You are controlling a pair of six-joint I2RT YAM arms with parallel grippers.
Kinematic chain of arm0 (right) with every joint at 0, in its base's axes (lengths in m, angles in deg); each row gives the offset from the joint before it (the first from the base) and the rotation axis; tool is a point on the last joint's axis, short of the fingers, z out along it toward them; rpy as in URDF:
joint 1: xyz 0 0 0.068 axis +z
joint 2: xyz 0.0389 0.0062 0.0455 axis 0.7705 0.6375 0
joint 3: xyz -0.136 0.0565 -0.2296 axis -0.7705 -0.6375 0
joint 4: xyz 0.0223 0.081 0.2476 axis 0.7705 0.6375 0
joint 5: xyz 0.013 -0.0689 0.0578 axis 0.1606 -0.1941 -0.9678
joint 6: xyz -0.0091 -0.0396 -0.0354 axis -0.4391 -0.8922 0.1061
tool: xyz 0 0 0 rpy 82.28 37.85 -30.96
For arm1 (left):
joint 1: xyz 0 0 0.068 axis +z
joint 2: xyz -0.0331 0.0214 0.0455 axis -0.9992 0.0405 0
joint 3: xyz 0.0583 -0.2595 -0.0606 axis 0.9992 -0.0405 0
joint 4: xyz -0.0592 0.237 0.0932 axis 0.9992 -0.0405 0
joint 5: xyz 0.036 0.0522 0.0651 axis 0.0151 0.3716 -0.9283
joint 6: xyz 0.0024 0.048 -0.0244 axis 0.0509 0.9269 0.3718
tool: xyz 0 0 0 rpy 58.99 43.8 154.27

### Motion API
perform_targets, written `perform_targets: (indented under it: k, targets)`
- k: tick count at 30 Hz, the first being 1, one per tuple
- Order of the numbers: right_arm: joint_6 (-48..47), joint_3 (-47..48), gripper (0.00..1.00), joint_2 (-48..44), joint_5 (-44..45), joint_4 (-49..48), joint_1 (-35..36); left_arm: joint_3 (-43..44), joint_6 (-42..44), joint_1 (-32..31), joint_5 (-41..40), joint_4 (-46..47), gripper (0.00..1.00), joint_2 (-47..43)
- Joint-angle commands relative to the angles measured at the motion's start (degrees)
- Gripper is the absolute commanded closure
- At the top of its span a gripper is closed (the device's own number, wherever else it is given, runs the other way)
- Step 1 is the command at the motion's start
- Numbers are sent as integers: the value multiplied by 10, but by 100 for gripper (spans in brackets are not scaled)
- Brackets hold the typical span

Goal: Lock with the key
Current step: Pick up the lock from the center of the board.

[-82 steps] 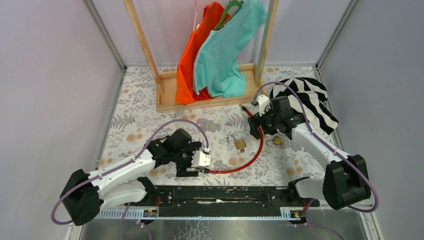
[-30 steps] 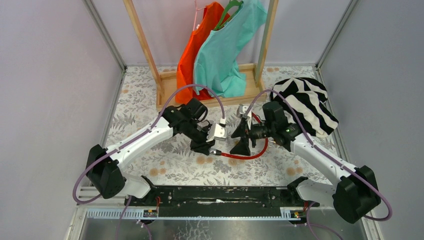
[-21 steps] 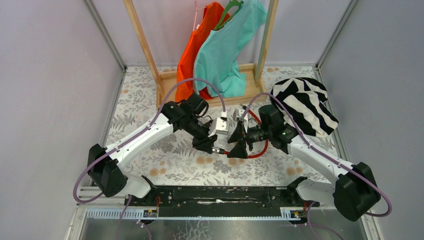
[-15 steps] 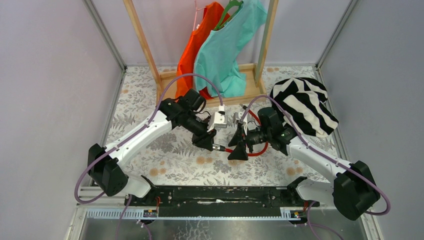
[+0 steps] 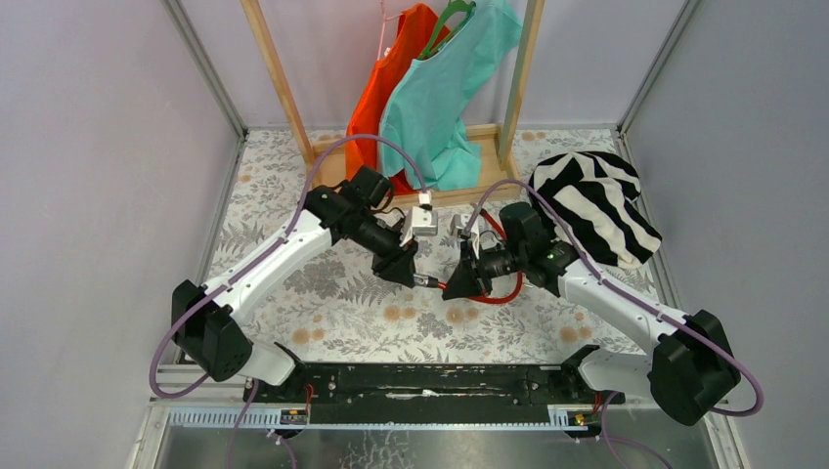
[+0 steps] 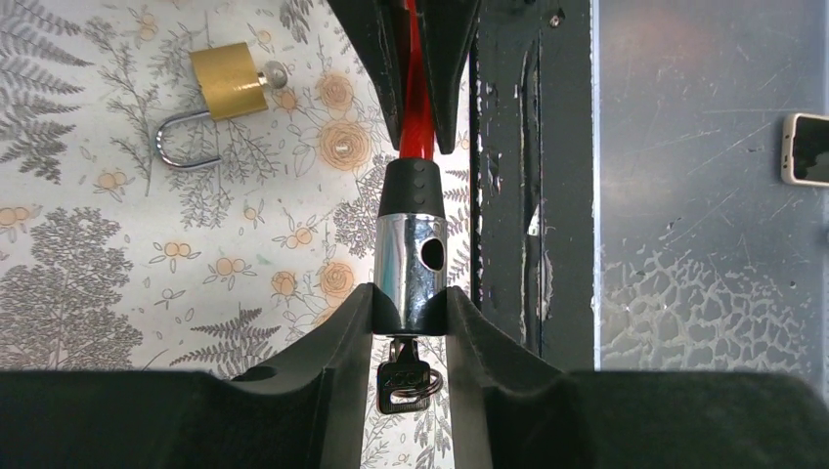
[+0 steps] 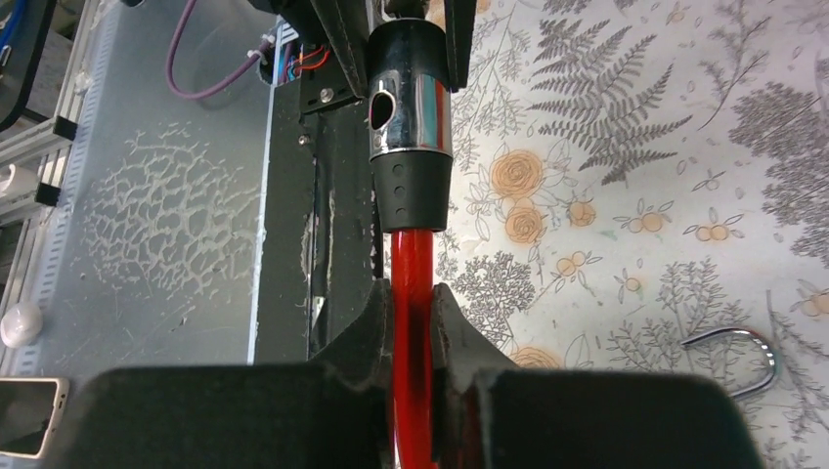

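Observation:
A red cable [image 7: 413, 264] ends in a black collar and a chrome lock cylinder [image 6: 411, 264]. My left gripper [image 6: 411, 308] is shut on the rear of this cylinder. A dark key [image 6: 403, 376] with a small ring sticks out of the cylinder's end, between my left fingers. My right gripper [image 7: 413, 313] is shut on the red cable just behind the collar, facing the left gripper. In the top view both grippers, left [image 5: 406, 266] and right [image 5: 459, 283], meet above the floral table, with the cable [image 5: 499, 293] looping under the right arm.
A brass padlock [image 6: 230, 83] with its shackle open lies on the floral cloth near the grippers. A wooden rack [image 5: 518, 88] with an orange and a teal shirt stands at the back. A striped cloth [image 5: 596, 200] lies at back right. A black rail [image 5: 430, 383] runs along the near edge.
My right gripper has gone from wide open to shut on the red cable. The left gripper has moved toward the back of the table and the right toward the front, and the left still holds the cylinder.

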Motion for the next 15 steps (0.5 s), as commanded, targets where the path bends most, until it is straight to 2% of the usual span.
perform_targets:
  k: [1, 7, 11, 15]
  targets:
    - [-23, 79, 100, -3, -4, 5, -1, 41, -2, 27, 87, 13, 81, -1]
    - [23, 119, 100, 13, -29, -19, -12, 79, 8, 90, 146, 18, 40, -18]
    - [98, 134, 100, 22, -38, -78, -29, 54, -52, 127, 145, 99, 28, -67]
    - [135, 156, 100, 34, -21, -93, -39, -27, -180, 161, 110, 276, 21, -144]
